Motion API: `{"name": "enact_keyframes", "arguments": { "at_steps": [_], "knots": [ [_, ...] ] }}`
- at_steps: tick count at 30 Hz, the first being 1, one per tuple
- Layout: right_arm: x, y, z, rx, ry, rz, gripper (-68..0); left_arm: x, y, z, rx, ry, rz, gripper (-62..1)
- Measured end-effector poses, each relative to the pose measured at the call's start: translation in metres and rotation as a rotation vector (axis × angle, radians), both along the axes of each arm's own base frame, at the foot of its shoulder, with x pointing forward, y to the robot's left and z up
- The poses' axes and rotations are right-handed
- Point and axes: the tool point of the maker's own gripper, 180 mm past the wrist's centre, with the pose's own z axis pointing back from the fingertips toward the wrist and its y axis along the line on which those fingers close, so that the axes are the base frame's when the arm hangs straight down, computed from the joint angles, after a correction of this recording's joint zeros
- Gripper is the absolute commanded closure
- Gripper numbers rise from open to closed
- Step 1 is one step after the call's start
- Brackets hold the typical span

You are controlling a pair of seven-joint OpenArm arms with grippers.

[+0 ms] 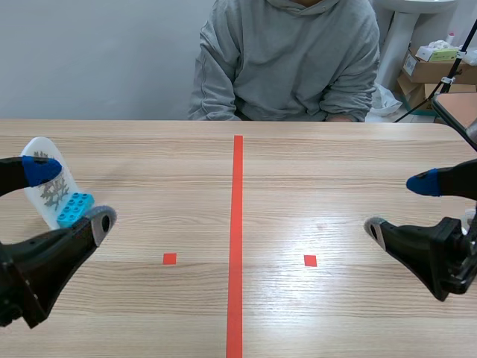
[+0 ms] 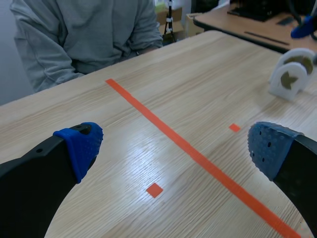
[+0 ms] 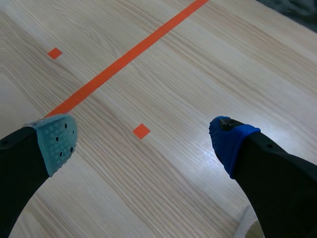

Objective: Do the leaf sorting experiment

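Leaf plaque (image 1: pixel 45 192) near left claw (image 1: pixel 71 195) (fingers apart)

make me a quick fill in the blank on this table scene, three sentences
1. The left gripper and the right gripper hold nothing, and both are ___.
2. The leaf card beside the left gripper has a ___ block at its foot.
3. The person across the table wears a ___ hoodie.

Missing words: open; blue; grey
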Motion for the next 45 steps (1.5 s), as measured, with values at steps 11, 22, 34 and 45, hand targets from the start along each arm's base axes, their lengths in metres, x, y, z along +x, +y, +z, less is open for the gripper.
{"name": "enact_keyframes", "arguments": {
  "at_steps": [11, 22, 34, 45],
  "knots": [
    [-0.008, -0.012, 0.001, 0.045, 0.025, -0.051, -48.0, 0.003, 0.003, 0.005, -0.07, 0.023, 0.03, -62.3],
    [-0.008, -0.013, 0.002, 0.044, 0.023, -0.052, -46.9, 0.004, 0.004, 0.006, -0.085, 0.029, 0.036, -62.3],
    [-0.007, -0.013, 0.002, 0.045, 0.022, -0.052, -46.9, 0.004, 0.004, 0.006, -0.085, 0.029, 0.036, -62.3],
    [-0.008, -0.014, 0.001, 0.045, 0.025, -0.054, -46.9, 0.004, 0.004, 0.006, -0.085, 0.029, 0.036, -62.3]
  ]
}}
